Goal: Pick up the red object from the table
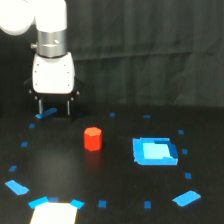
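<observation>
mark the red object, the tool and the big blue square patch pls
red object (93, 139): exterior view, middle of its front face.
tool (54, 107): exterior view, midway between the two dark fingertips.
blue square patch (154, 151): exterior view, centre of its flat top.

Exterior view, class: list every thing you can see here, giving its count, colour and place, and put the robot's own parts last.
red object: one, bright red-orange, upright on the table, centre-left, apart from the end effector.
table: one, black matte, fills the lower part of the view.
blue square patch: one, blue with a paler middle, flat, to the exterior view's right of the red object.
small blue tape marks: many, blue, scattered over the table.
white patch: one, bright white, bottom edge, exterior view's left.
dark curtain: one, black, behind the table.
end effector: one, white body, dark fingers, open, upper left, holding nothing.
</observation>
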Robot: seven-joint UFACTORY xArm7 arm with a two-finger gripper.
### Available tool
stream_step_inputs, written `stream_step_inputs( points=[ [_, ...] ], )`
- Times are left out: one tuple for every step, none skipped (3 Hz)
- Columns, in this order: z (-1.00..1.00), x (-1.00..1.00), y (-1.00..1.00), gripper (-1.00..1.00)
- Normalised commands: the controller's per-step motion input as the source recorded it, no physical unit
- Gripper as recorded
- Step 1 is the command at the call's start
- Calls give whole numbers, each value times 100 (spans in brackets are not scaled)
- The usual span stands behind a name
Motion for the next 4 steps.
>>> stream_step_inputs(
  points=[
    [-26,100,-82,100],
    [17,100,-71,100],
    [-11,53,-100,100],
    [-28,14,-70,90]
  ],
)
